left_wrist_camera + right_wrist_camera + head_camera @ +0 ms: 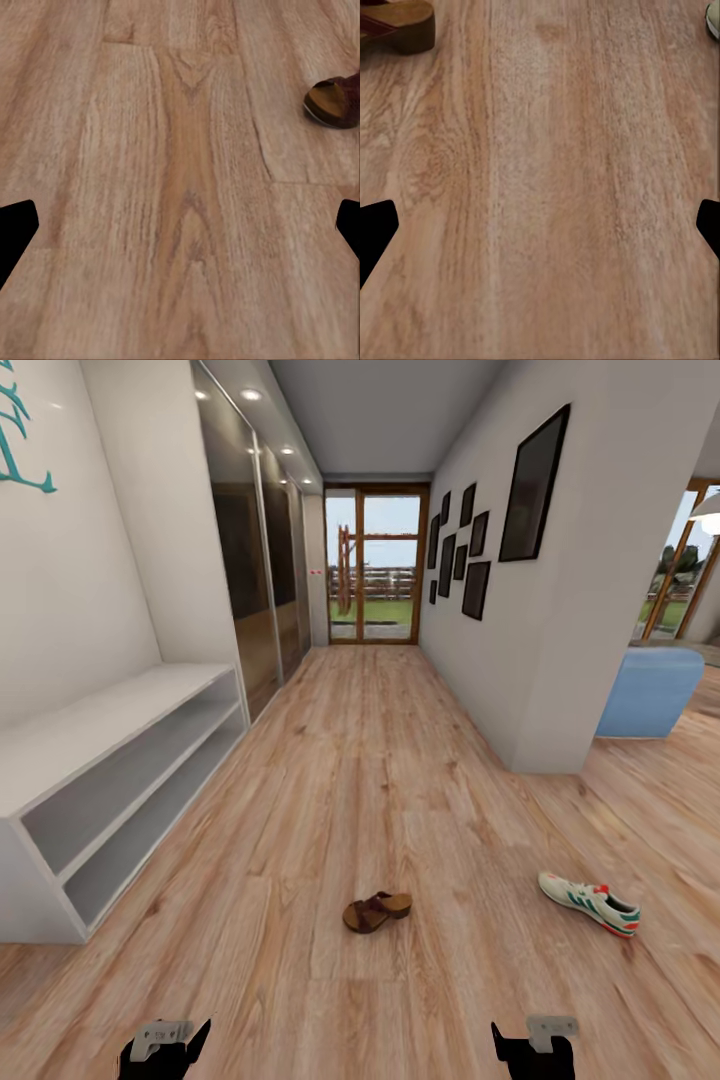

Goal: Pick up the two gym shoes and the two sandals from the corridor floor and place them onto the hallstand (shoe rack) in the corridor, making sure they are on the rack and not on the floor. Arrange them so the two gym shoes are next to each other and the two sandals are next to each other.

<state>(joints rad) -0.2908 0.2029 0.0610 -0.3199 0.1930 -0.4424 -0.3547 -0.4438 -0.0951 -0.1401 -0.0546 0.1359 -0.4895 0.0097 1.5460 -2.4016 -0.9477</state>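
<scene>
Light brown wood-grain floor (330, 780). Brown sandal (376, 911), lighter insole, at six o'clock. White gym shoe (589, 903), green stripes, red-orange and green heel, at four o'clock. Pale grey-white rack (100, 720) at nine o'clock. Black frames (533, 485) on white wall; pale blue seat (650, 695) at three o'clock.

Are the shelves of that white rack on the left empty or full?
Empty: both open shelves of the rack show bare grey boards in the head view.
</scene>
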